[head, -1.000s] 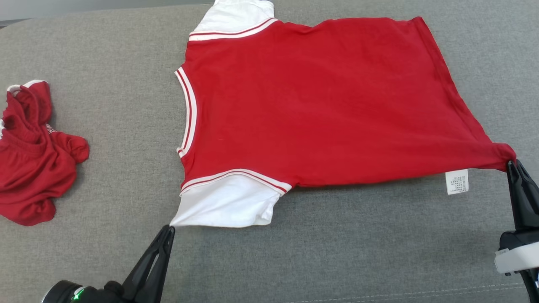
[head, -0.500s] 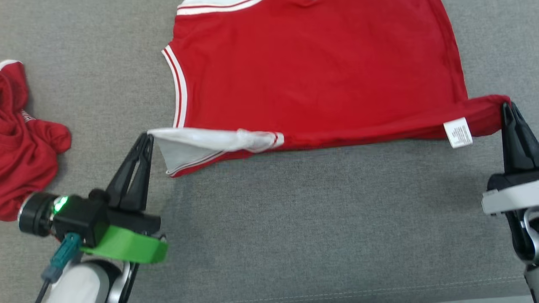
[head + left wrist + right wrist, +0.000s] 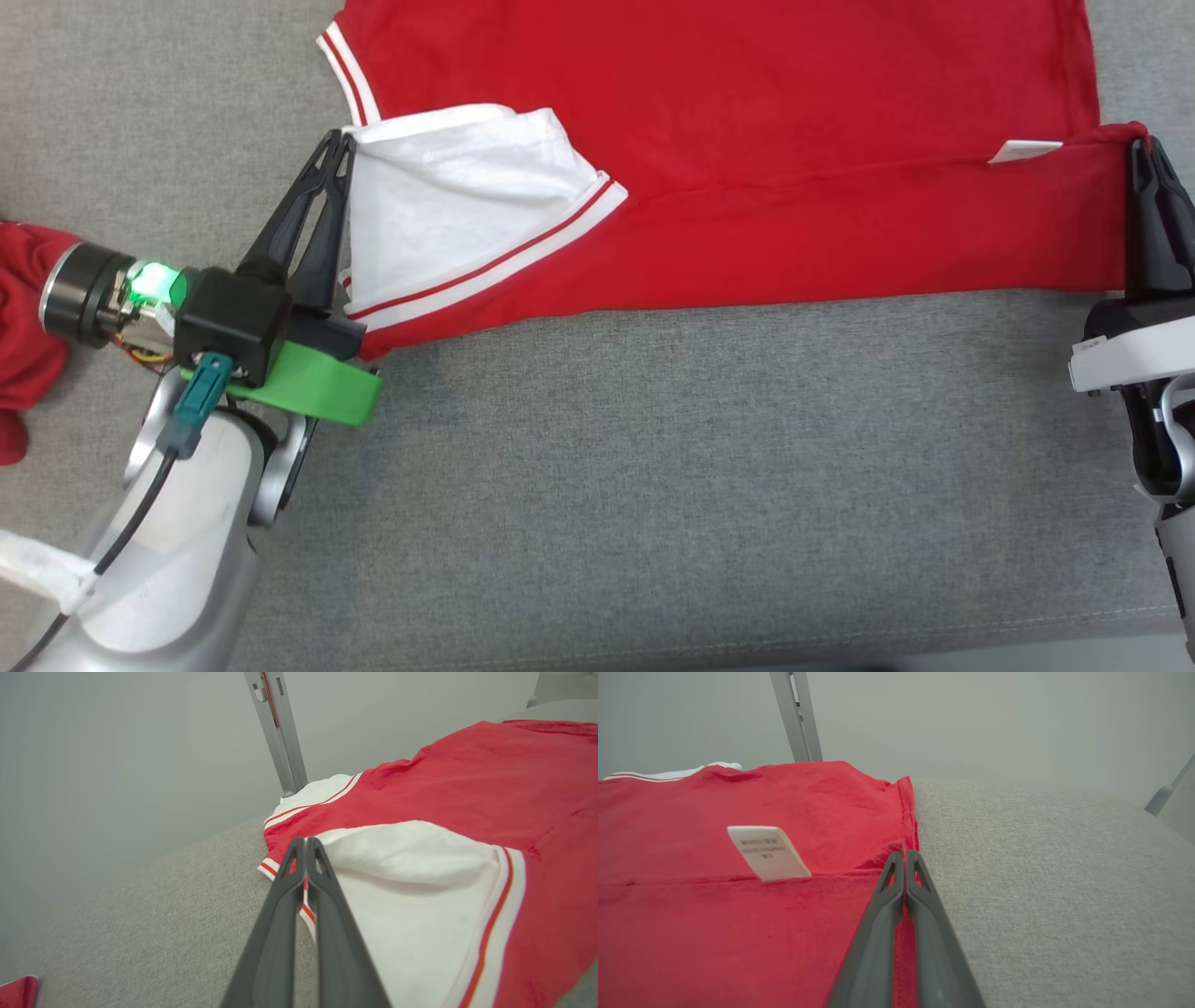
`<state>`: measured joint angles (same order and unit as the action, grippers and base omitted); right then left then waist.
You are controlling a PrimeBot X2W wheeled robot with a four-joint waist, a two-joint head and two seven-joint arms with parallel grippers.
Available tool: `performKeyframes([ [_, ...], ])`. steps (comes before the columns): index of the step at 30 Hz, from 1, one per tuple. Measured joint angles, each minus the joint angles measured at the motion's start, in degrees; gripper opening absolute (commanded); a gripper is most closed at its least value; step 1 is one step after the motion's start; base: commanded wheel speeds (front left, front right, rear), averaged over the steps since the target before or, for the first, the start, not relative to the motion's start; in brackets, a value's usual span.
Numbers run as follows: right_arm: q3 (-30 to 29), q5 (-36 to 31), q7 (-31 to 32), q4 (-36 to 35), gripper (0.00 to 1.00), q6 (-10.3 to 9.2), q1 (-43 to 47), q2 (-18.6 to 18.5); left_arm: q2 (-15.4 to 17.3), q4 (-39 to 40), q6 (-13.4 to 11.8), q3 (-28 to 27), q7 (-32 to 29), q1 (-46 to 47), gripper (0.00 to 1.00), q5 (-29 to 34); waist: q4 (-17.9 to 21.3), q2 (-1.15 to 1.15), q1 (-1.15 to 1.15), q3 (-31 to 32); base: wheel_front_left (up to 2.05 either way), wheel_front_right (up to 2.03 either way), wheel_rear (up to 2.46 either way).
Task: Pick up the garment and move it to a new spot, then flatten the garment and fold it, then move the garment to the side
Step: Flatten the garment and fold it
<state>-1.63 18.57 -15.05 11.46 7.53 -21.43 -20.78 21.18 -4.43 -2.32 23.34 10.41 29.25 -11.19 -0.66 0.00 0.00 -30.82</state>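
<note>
One red shirt [image 3: 747,112] lies spread on a grey cushion [image 3: 700,467], its near edge folded over and its top cut off. The left gripper [image 3: 338,149] is pinched shut on a white sleeve [image 3: 448,205]. The right gripper [image 3: 1141,149] is clamped shut on the hem corner, beside one white label [image 3: 1025,149]. A second red garment [image 3: 23,308] is half cut off at the left edge.

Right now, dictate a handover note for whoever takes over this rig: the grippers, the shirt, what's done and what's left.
Left gripper: shut on the white sleeve tip of the red shirt.
Right gripper: shut on the shirt's hem corner, beside the label.
Shirt: spread flat on the grey surface, near edge doubled over its body.
Done: flattening; first fold is partway.
To do: lay the fold down, release, finish folding, move it aside.
Crumpled red garment sits at the left.
</note>
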Motion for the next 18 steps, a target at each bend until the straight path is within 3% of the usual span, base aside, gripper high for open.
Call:
performKeyframes([
  [3,0.59,-0.15,0.0,1.05,0.0,0.0,-0.7,-0.02,-0.16,-2.9,0.55,0.9,0.26,1.77,0.0,0.69,-0.29,0.0,0.0,-1.14,0.0,0.0,0.0],
  [4,0.73,-0.15,0.0,1.47,0.28,0.0,-0.99,0.14,-0.23,-3.86,0.55,1.13,0.26,2.03,0.0,0.83,-0.33,0.0,0.0,-1.41,0.0,0.0,0.0],
  [5,0.78,-0.15,0.0,1.76,0.82,0.0,-1.29,0.25,-0.31,-4.74,0.55,1.35,0.27,2.19,0.25,1.02,-0.32,0.0,0.0,-1.54,0.0,0.0,0.0],
  [6,0.64,-0.2,0.0,1.99,1.0,0.0,-1.47,0.44,-0.49,-5.57,0.49,1.47,0.27,2.21,0.84,1.02,-0.3,0.0,0.0,-1.5,0.0,0.0,0.0],
  [7,0.31,-0.27,0.0,2.12,1.0,0.0,-1.49,0.62,-0.6,-6.03,0.3,1.59,0.27,2.2,1.0,1.03,-0.27,0.0,0.0,-1.38,0.0,0.0,0.0],
  [12,-4.89,-1.9,0.0,0.55,1.0,0.0,-1.07,2.47,-0.87,-5.52,-1.98,0.9,2.08,0.8,1.0,1.13,-0.05,0.0,0.0,0.46,0.0,0.0,0.0],
  [18,-8.53,-4.43,-0.01,-2.75,1.0,0.0,3.78,5.86,-1.41,-3.03,-4.3,0.19,1.46,-8.75,1.0,-2.12,0.27,0.0,0.0,3.8,0.0,0.0,0.0],
])
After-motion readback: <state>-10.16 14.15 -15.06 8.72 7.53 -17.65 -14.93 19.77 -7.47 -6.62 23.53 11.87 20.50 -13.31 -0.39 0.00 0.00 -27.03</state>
